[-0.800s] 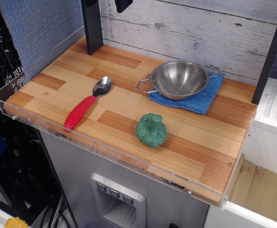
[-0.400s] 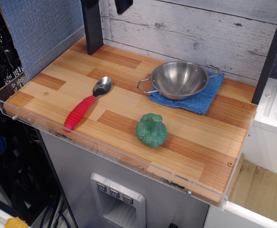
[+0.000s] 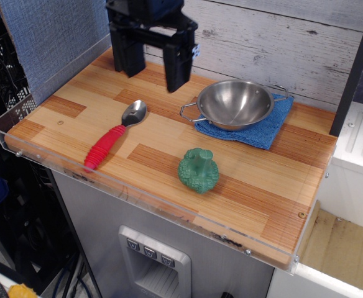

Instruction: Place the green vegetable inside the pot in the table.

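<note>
The gripper (image 3: 153,71) has dropped into view at the top, just left of centre, fingers spread wide and empty, while the green vegetable (image 3: 198,171) sits stem-up near the desk (image 3: 256,205) front edge, where an off-centre pinch could tip it short of the pot (image 3: 234,103)

No readable text, label, brand, number or sign is showing anywhere; the three small markings on the grey panel (image 3: 150,253) hanging below the bench (image 3: 256,192) front edge are appearing too small to make out.
</note>
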Motion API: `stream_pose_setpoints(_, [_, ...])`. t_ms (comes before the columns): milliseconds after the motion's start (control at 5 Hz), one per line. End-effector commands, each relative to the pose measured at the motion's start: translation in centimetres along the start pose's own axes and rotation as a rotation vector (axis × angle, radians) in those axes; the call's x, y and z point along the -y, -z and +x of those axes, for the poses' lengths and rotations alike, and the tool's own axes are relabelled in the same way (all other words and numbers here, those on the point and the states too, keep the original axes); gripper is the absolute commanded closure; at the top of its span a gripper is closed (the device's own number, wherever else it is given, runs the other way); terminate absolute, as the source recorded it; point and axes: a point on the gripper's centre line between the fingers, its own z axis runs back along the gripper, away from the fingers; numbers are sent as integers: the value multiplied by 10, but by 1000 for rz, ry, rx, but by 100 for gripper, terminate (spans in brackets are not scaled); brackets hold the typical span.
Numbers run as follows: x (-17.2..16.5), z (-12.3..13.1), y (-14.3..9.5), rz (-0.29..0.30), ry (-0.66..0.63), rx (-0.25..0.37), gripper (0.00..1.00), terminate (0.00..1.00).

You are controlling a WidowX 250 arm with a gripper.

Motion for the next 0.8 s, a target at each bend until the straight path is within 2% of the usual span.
stream_pose_setpoints(0, [36, -29, 21, 47, 104, -16, 0, 0])
stream_pose_setpoints(200, [50, -32, 39, 58, 104, -40, 0, 0])
stream_pose_setpoints(600, [51, -18, 56, 90, 95, -22, 0, 0])
